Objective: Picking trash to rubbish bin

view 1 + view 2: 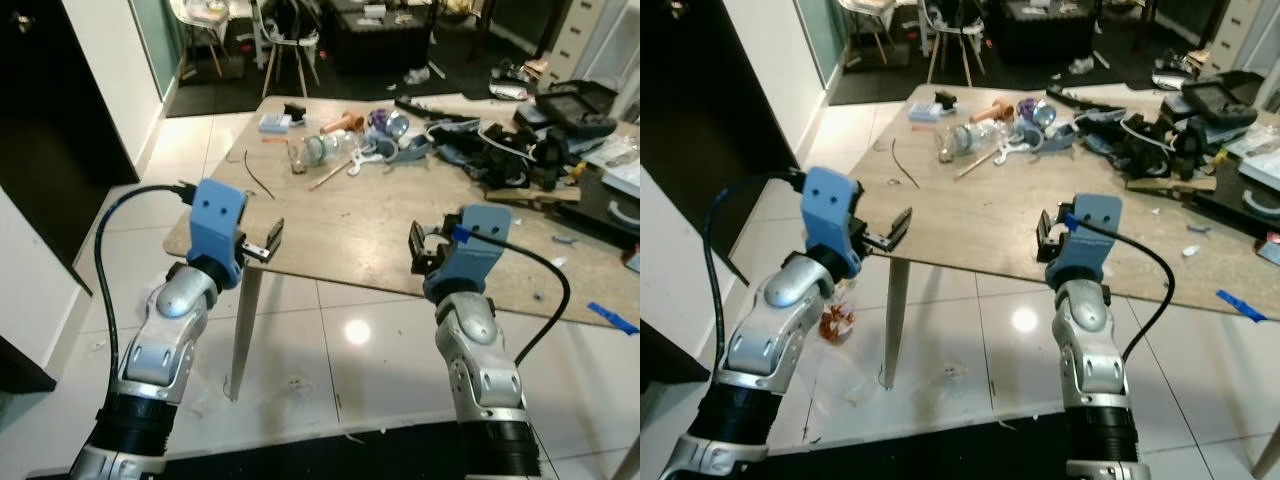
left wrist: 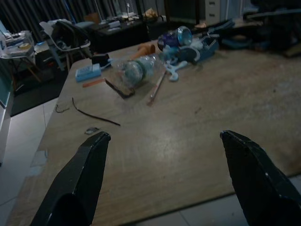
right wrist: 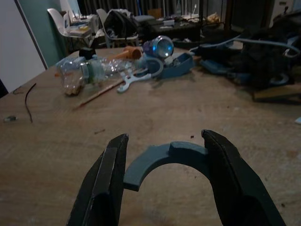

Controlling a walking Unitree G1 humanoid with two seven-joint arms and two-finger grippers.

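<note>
Trash lies at the far end of the wooden table [image 1: 360,225]: a clear plastic bottle [image 1: 322,150] on its side, a purple can [image 1: 386,122], a white plastic hook [image 1: 366,157] and a thin stick [image 1: 330,175]. My left gripper [image 1: 265,241] hovers at the table's near left corner, open, with nothing between its fingers [image 2: 89,174]. At the near edge, further right, my right gripper [image 1: 425,248] is shut on a curved blue-grey plastic piece [image 3: 164,162], spanned between its two fingers [image 3: 106,183].
Black gear and cables [image 1: 540,140] crowd the table's right side. A small blue box [image 1: 275,122] and a black wire [image 1: 258,178] lie at the far left. An orange wrapper [image 1: 835,322] lies on the tiled floor by the table leg [image 1: 243,330]. Chairs [image 1: 290,40] stand behind.
</note>
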